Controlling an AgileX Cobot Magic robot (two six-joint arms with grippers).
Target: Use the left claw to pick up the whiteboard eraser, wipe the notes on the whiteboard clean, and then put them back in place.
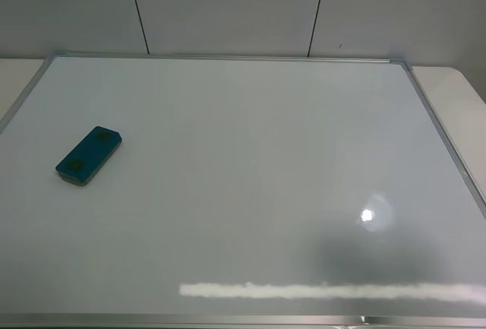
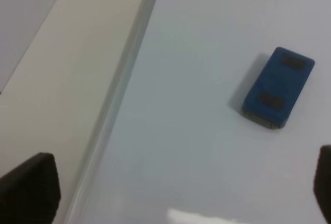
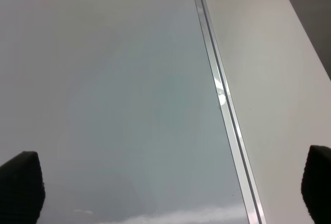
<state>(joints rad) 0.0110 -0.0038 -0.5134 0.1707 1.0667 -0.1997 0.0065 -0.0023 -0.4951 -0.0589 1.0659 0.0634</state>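
From my remote station, the eraser (image 1: 89, 155) lies flat on the whiteboard (image 1: 243, 192), toward its left side, two dark patches facing up, touched by neither hand. My left hand (image 2: 176, 188) hangs above the board's left frame, fingers (image 2: 28, 188) spread wide, the eraser (image 2: 278, 87) ahead and apart from it. My right hand (image 3: 170, 188) hovers spread over the board's right frame (image 3: 222, 105), beside the pale tabletop (image 3: 274, 79). I see no red notes on the board.

Both arms are out of my overhead view; each wrist camera cuts my left claw (image 2: 176, 182) and right gripper (image 3: 170, 188) to dark fingertip corners.
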